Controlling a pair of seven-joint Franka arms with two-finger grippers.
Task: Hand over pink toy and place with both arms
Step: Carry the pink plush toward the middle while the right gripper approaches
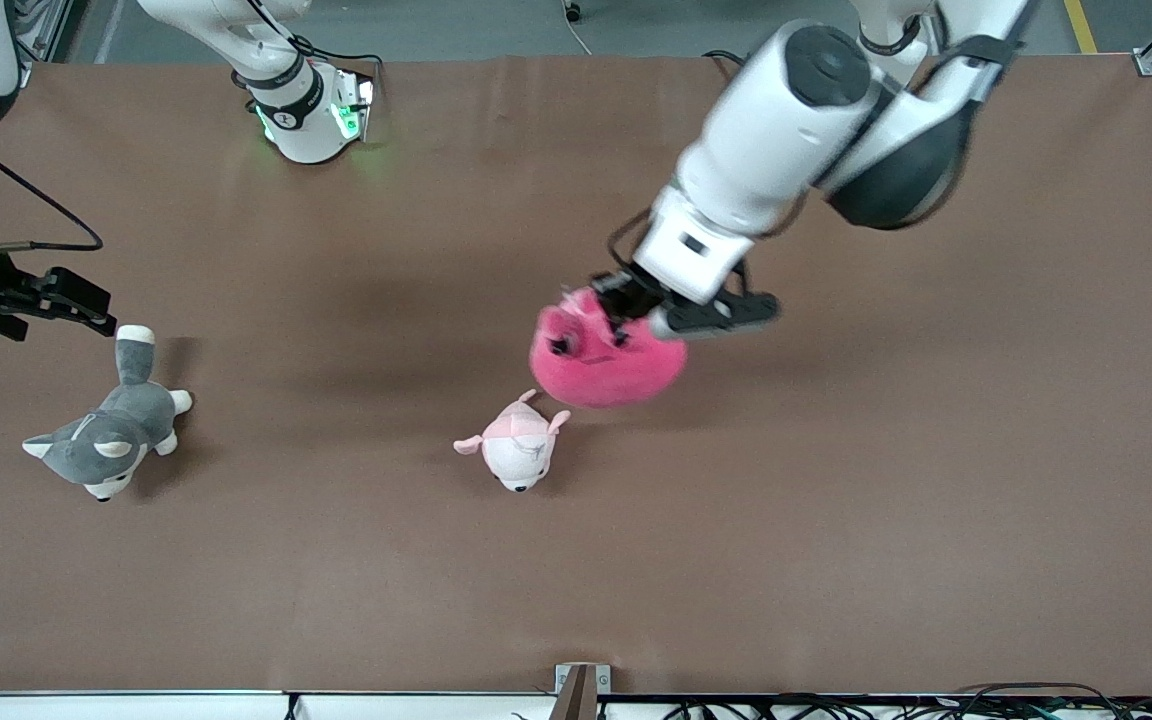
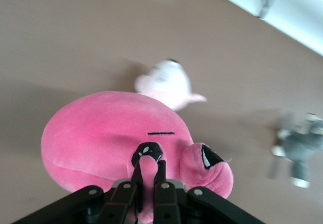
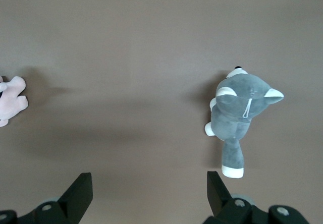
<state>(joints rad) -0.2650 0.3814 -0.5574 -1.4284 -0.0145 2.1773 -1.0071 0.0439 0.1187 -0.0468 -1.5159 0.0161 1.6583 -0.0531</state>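
One thin pinch is all that holds the pink toy [image 1: 606, 360]: the left gripper [image 1: 626, 305], over the middle of the table [image 1: 836, 520], is closed on a small fold of plush. The toy hangs high above the pale plush [image 1: 519, 452]. A quick swing could pull the fold free. The right gripper [image 1: 86, 305] waits wide open over the husky [image 1: 106, 435], well apart, so the handover needs a long carry.
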